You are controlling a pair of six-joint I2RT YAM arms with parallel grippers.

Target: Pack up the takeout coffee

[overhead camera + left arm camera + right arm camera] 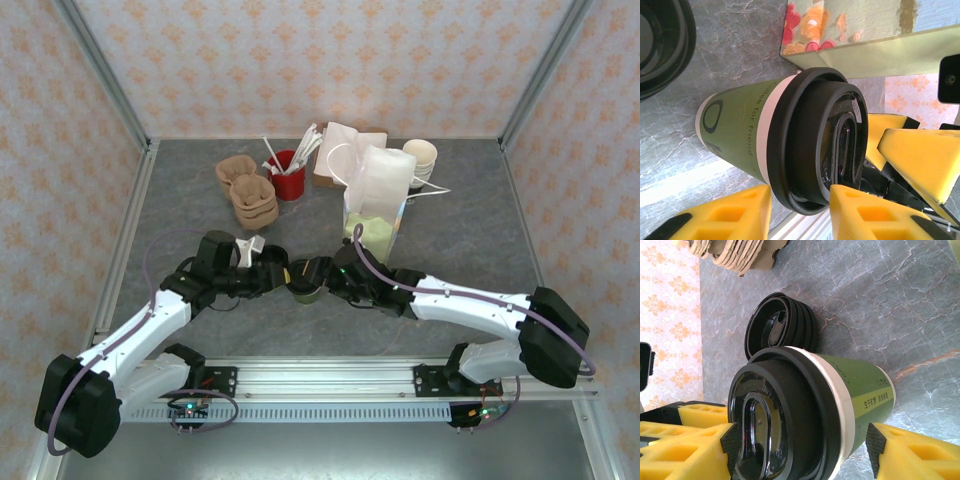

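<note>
Left gripper (800,196): I see its jaws apart, with the rim of the cup's (740,135) lid (815,145) between the fingertips. Right gripper (801,437) straddles that cup, pads close against lid and wall. I can't tell whether it clamps.

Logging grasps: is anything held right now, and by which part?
It cannot be told. The takeout coffee stands on the table. The left gripper straddles its lid rim and the right gripper flanks it; clamping contact is unclear.

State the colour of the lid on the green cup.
The lid is glossy black; clearest in the right wrist view.
</note>
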